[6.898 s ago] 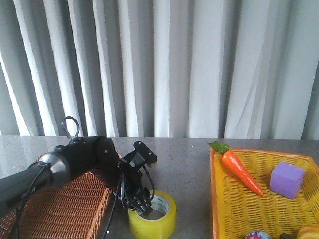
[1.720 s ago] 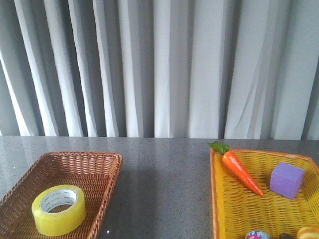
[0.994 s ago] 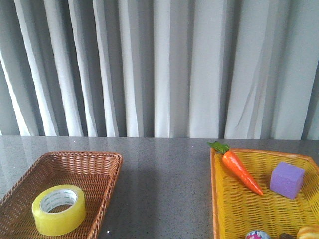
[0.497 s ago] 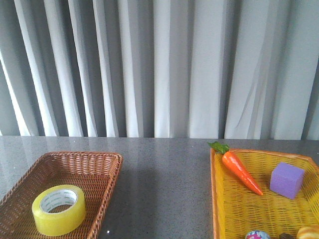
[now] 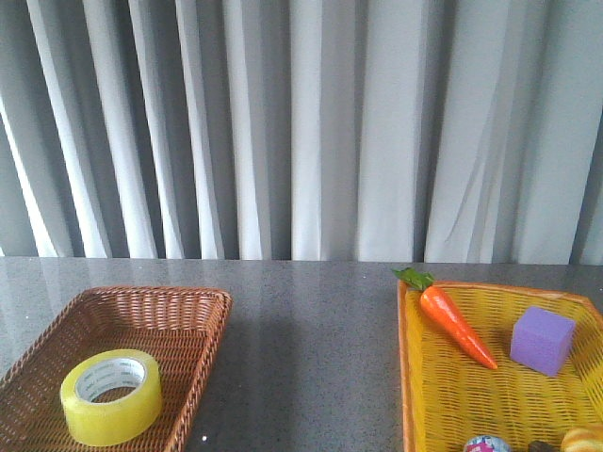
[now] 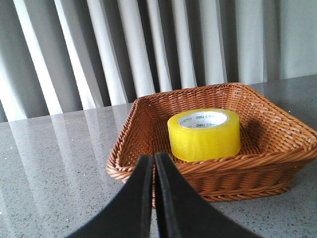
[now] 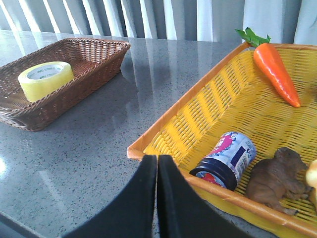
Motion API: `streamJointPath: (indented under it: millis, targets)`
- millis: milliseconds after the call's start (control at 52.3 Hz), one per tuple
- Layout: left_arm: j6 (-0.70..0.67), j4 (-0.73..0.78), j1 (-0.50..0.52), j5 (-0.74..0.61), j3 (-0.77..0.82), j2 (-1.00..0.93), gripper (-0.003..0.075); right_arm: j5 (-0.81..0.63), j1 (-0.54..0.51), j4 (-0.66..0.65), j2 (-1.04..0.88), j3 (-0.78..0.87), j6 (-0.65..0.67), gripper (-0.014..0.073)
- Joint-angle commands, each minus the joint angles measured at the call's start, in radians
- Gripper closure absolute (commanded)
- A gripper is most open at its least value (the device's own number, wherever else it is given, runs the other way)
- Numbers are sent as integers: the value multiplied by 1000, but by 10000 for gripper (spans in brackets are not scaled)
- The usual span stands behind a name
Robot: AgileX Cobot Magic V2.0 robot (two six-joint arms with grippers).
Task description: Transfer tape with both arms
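Note:
The yellow tape (image 5: 111,396) lies flat in the brown wicker basket (image 5: 188,311) at the table's front left; it also shows as the tape (image 6: 204,134) in the left wrist view and the tape (image 7: 45,80) in the right wrist view. My left gripper (image 6: 153,161) is shut and empty, drawn back outside the brown basket's (image 6: 148,171) near rim, apart from the tape. My right gripper (image 7: 157,163) is shut and empty, above the table beside the yellow basket's (image 7: 163,144) corner. Neither arm appears in the front view.
The yellow basket (image 5: 407,377) at the right holds a toy carrot (image 5: 456,325), a purple block (image 5: 543,340), a small jar (image 7: 225,159) lying on its side and a brown animal figure (image 7: 275,176). Grey curtains hang behind the grey speckled table (image 5: 311,348).
Since 6.9 s ago the tape went from the table, at the left gripper, into the brown basket, and the left arm has left the front view. Over the last 1.7 s nothing has moved.

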Motion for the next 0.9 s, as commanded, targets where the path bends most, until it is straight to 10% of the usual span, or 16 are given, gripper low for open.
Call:
streamJointPath:
  millis: [0,554,879]
  targets:
    - [0,-3,-4,-67,-23,-16,726,-69,-3,0,10,-29,0,599]
    - [0,-3,-4,-67,-23,-16,726,-312,-144,-110,-186,268,37,599]
    - [0,-3,-4,-67,-23,-16,726,-289,-330,-346,-360,400,385,599]
